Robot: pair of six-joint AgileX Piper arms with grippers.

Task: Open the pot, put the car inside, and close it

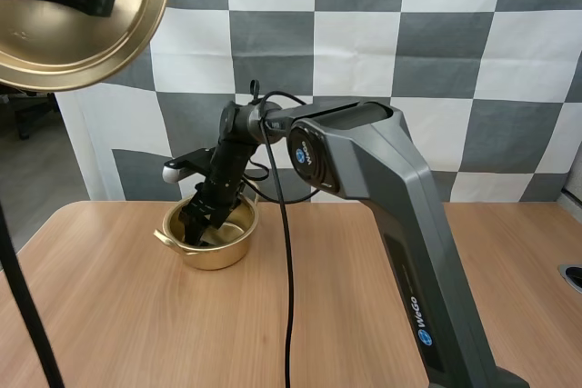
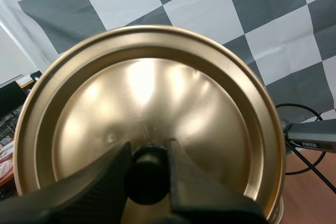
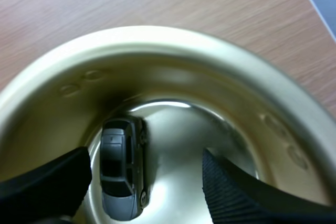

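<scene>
The car (image 3: 122,177) lies free on the floor of the pot (image 3: 157,40) between the spread fingers (image 3: 47,182) of the right tool (image 3: 146,166); a skewed exit could hook the rim and tip it. High at 10 o'clock of the pot, the left tool (image 2: 149,169) pinches the lid (image 2: 157,93) by its knob (image 2: 147,179); slippage would drop it.

Pot (image 1: 215,257) sits on table (image 1: 118,315), left of centre, near the far edge. Car (image 3: 122,176) lies flat on the pot floor, against the wall. Right gripper (image 3: 147,165) reaches down inside the pot, fingers spread either side of the car. Lid (image 1: 55,43) hangs well above the table, up-left of the pot, knob (image 2: 147,179) pinched in left gripper (image 2: 149,156).
</scene>
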